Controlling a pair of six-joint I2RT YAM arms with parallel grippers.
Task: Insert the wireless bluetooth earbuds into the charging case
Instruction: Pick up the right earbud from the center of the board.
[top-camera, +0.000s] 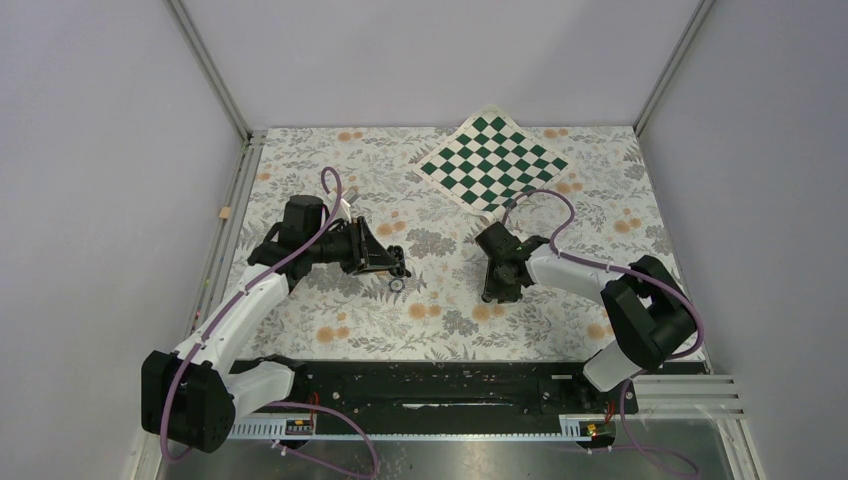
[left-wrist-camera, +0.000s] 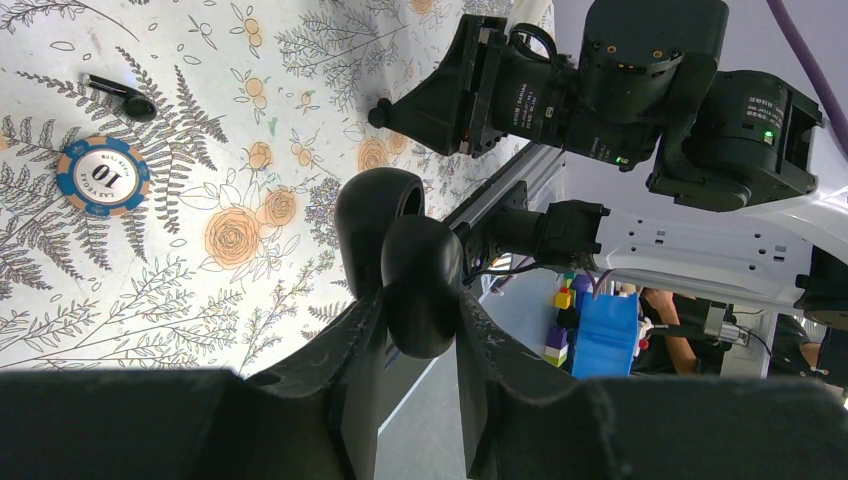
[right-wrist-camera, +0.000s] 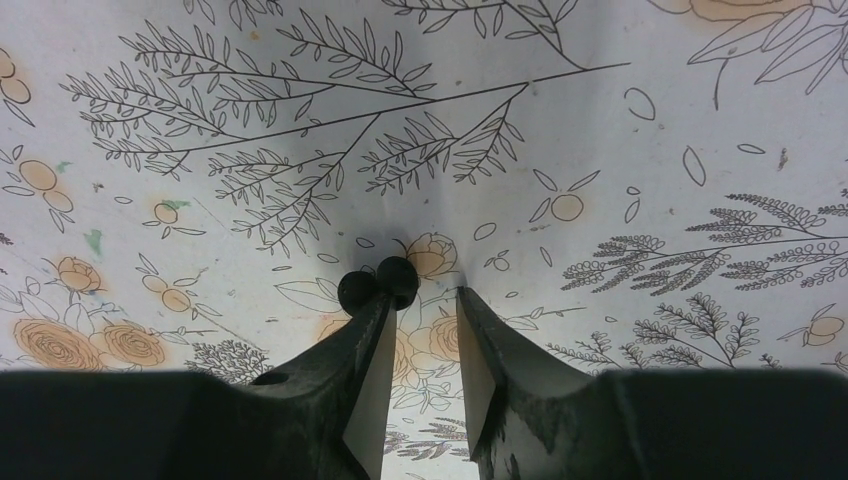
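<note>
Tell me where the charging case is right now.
Left wrist view: the charging case is gripped in the left end effector, right of the blue poker chip.

It is a robot lab, with two robot arms (top-camera: 235, 310) (top-camera: 575, 270) bolted to a flowery table (top-camera: 420, 330) inside plain walls (top-camera: 420, 60) and metal bars (top-camera: 204, 60).

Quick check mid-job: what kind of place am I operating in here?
Most likely a robotics lab test cell: a floral-print table cover boxed in by plain pale wall panels on silver metal frame posts, with staged props such as a green-and-white chequered mat and a blue-and-white poker chip.
</note>
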